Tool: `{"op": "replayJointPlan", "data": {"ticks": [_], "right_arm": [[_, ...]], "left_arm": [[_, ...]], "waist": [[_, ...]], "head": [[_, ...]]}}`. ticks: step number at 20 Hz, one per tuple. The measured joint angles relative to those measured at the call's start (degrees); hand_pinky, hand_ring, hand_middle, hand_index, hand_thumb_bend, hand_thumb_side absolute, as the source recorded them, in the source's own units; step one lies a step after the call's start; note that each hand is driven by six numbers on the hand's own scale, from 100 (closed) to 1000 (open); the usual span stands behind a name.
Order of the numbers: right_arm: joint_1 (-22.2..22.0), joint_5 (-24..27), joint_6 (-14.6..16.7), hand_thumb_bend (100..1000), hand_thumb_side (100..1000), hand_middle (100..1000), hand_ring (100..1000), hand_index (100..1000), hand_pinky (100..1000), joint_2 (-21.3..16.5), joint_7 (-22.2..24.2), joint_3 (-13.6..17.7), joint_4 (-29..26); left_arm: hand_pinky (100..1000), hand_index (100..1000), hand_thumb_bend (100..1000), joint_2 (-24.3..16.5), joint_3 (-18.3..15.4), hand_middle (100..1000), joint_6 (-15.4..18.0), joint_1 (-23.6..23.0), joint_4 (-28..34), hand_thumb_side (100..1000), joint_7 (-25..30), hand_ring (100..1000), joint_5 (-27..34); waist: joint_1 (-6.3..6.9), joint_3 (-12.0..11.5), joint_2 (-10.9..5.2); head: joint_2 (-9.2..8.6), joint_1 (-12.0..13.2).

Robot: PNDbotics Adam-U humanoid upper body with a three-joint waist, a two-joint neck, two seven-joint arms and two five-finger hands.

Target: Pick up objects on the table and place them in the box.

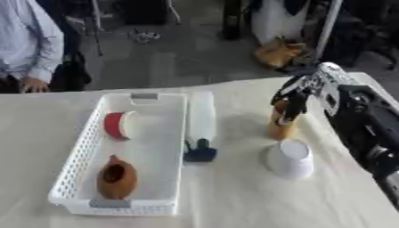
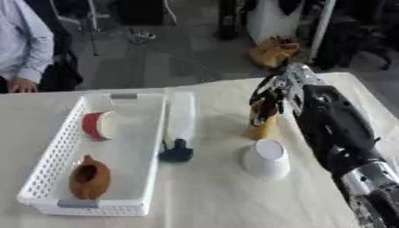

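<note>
Tabletop: right hand (image 1: 300, 95) grips upright orange object (image 1: 281, 127)

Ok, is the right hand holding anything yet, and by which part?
The right hand has its fingers curled round the upper part of the orange-brown upright object; whether it is lifted cannot be told.
</note>
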State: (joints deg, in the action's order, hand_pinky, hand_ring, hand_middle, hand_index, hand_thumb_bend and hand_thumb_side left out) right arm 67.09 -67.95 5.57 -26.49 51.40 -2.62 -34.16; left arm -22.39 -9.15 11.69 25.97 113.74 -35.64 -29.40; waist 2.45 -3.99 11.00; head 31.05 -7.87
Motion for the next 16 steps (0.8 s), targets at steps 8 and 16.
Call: {"op": "replayJointPlan", "data": {"ticks": [8, 16], "right_arm": [[0.1, 0.0, -0.3, 213, 302, 983, 853, 887, 578, 0.0, -0.2, 0.0, 0.3], [0.1, 0.0, -0.6, 190, 292, 967, 817, 855, 533, 0.0, -0.8, 0.2, 0.6]], "left_arm": [[1000, 877, 100, 0.0, 0.0, 817, 0.0, 0.0, 0.0, 1000, -0.3, 961, 0.0], [1000, 874, 100, 0.0, -0.1, 815, 0.0, 0.1, 0.0, 1000, -0.8, 960, 0.0]], "waist": [[0.08, 0.0, 0.00], [0.12, 0.0, 0.01]], "head": [[0.00, -0.4], [0.00, -0.4]]}}
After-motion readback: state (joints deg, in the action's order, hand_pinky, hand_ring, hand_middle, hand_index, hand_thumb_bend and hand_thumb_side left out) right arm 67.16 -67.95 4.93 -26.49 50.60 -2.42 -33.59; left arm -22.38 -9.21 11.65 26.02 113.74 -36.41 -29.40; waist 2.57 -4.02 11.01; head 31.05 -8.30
